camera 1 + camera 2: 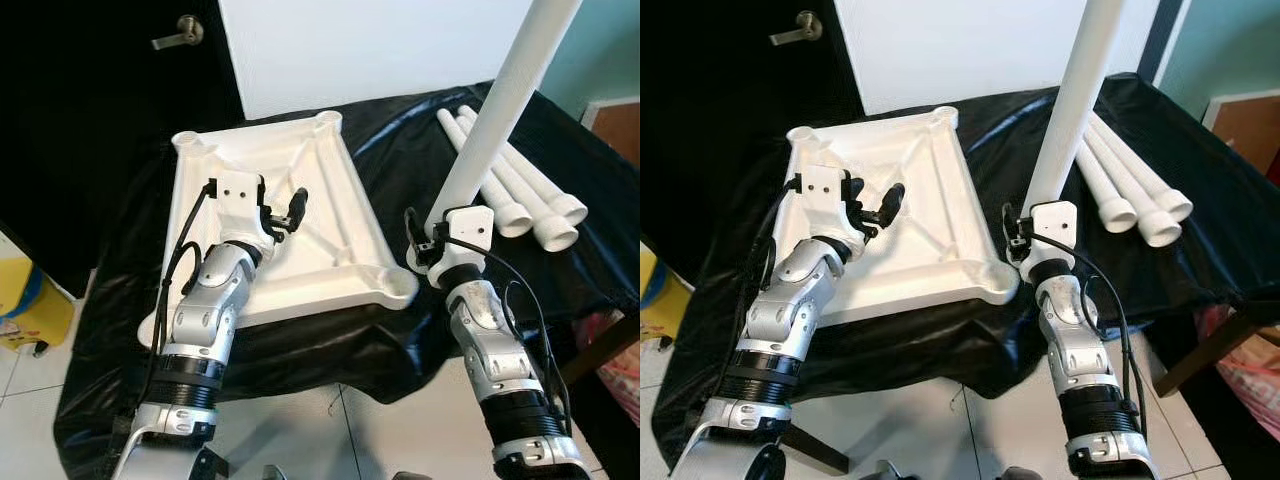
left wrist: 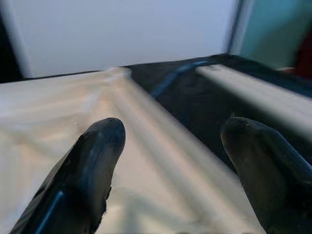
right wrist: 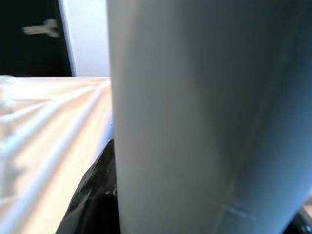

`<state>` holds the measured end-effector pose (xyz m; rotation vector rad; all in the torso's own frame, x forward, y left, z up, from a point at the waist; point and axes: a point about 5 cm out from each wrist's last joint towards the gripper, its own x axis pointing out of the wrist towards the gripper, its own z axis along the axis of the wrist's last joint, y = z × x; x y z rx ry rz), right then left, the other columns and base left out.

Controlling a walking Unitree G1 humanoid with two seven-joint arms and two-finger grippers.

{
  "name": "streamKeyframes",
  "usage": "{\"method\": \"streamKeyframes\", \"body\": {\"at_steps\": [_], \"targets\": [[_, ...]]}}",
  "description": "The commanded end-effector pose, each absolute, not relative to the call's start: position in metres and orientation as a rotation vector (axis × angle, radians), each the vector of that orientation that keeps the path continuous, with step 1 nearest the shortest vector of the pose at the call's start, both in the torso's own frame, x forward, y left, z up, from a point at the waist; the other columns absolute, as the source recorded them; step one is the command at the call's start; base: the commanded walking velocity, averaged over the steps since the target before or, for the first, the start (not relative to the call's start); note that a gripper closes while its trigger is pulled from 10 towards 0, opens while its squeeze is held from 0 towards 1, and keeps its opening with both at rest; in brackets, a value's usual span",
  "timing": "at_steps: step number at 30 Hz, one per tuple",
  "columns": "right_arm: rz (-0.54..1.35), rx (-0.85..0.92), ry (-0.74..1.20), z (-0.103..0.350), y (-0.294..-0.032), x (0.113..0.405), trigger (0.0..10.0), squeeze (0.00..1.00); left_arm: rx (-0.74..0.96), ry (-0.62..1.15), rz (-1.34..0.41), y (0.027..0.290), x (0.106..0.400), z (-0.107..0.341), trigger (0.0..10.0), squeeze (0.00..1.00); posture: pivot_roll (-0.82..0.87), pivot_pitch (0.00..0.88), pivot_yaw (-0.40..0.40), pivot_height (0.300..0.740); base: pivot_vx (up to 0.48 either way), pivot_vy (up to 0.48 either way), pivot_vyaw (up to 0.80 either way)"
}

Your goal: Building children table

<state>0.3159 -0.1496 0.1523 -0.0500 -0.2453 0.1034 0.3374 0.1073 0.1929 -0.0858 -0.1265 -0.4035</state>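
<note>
Tabletop (image 1: pixel 330 190), white, lies underside up on a black sheet (image 1: pixel 400 160) that covers the work surface; ribs and corner sockets face upward, the nearest socket (image 1: pixel 398 283) at the corner closest to the right arm. Right gripper (image 1: pixel 432 238) is clamped on a white tube leg (image 1: pixel 495 115), held upright with a slight tilt, top end running out of the head views; its lower end is hidden behind the gripper, just beside that corner socket. Left gripper (image 1: pixel 293 212) hovers over the tabletop's ribbed underside, fingers (image 2: pixel 92 161) spread apart, nothing between them. Three more legs (image 1: pixel 520 195) lie side by side on the sheet to the right of the tabletop. Door handle (image 1: pixel 178 33) visible behind.
</note>
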Motion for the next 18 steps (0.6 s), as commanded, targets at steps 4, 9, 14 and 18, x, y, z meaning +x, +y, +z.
{"method": "streamKeyframes", "body": {"at_steps": [4, 9, 14, 18], "targets": [[0.109, -0.048, -0.263, 0.1563, -0.1466, 0.3161, 10.0, 0.0, -0.086, -0.139, -0.395, 0.1128, 0.3385, 0.1961, 10.0, 0.0, -0.12, 0.0, 0.052, 0.74, 0.0, 0.0, 0.0], [0.105, -0.049, -0.261, 0.1559, -0.147, 0.3162, 10.0, 0.0, -0.088, -0.136, -0.393, 0.1137, 0.3386, 0.196, 10.0, 0.0, -0.12, 0.0, 0.053, 0.74, 0.0, 0.0, 0.0], [0.103, -0.048, -0.262, 0.1561, -0.147, 0.3165, 10.0, 0.0, -0.097, -0.129, -0.391, 0.1151, 0.3394, 0.1957, 10.0, 0.0, -0.12, 0.0, 0.056, 0.74, 0.0, 0.0, 0.0], [0.1, -0.047, -0.261, 0.1559, -0.147, 0.3165, 10.0, 0.0, -0.101, -0.127, -0.392, 0.1154, 0.3397, 0.1958, 10.0, 0.0, -0.11, 0.0, 0.057, 0.74, 0.0, 0.0, 0.0]]}}
